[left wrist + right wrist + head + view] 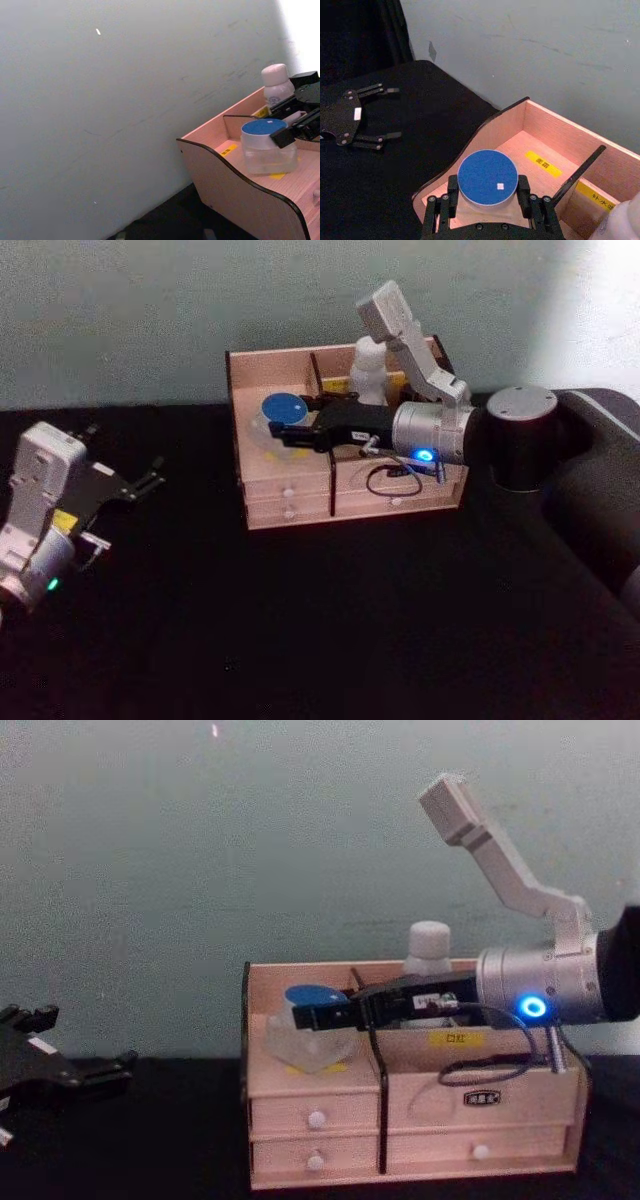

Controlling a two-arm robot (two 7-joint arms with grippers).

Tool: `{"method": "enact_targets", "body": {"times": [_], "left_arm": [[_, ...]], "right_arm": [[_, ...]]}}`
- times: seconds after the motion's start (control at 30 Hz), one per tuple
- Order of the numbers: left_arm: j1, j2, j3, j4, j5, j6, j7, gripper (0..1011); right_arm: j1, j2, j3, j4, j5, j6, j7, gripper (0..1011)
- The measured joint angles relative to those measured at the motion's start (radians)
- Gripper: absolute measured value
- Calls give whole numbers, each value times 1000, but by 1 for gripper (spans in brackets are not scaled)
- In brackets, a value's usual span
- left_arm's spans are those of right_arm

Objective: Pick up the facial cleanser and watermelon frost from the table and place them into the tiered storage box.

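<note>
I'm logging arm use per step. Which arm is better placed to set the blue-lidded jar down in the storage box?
Right. The right gripper already grips the blue-lidded jar over the tiered storage box; the left gripper sits open, away over the table.

Pale pink wood, smooth and matt, dark-edged, for the storage box (290,512). Clear glossy plastic jar (265,150) under a matt blue lid (487,177). White matt plastic bottle (428,948). Black matt cloth over the table (300,620).
</note>
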Motion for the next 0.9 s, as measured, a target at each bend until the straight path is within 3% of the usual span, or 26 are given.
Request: {"method": "enact_targets", "body": {"times": [0.57, 0.9], "left_arm": [[0, 0, 0, 0, 0, 0, 0, 1001], [0, 0, 0, 0, 0, 0, 0, 1001]], "right_arm": [[-2, 2, -1, -3, 1, -1, -1, 708], [-2, 3, -1, -4, 1, -2, -2, 933]]}}
